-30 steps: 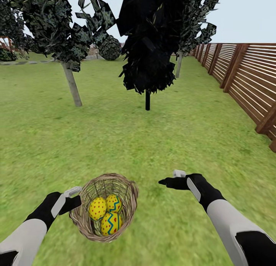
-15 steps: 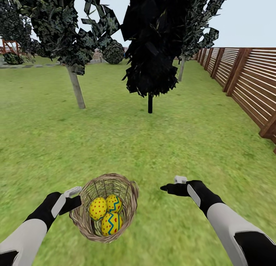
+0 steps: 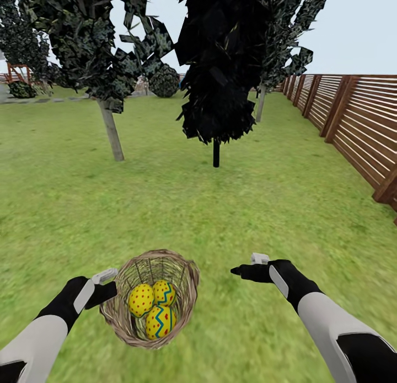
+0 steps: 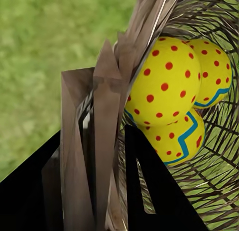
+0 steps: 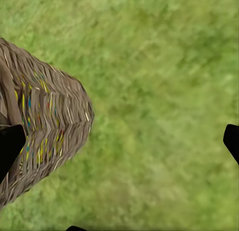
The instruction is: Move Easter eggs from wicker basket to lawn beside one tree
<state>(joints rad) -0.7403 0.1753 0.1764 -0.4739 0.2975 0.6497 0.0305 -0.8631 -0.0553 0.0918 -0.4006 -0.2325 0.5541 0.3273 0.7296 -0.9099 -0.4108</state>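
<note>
Green lawn (image 3: 275,206); slat fence (image 3: 358,123) right; trees (image 3: 220,68) ahead.

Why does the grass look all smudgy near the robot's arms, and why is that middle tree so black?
Head view: the lawn smears near the arms and sharpens farther off; the middle tree renders almost solid black. Left wrist view: the Easter eggs look crisp. Right wrist view: soft grass, sharp wicker basket.

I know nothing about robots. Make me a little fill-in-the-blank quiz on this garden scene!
1. The wicker basket holds ___ Easter eggs.
2. The left tool grips the basket's ___.
3. The right tool holds ___.
4. A slatted wooden ___ borders the lawn.

Missing words: three; rim; nothing; fence
</note>
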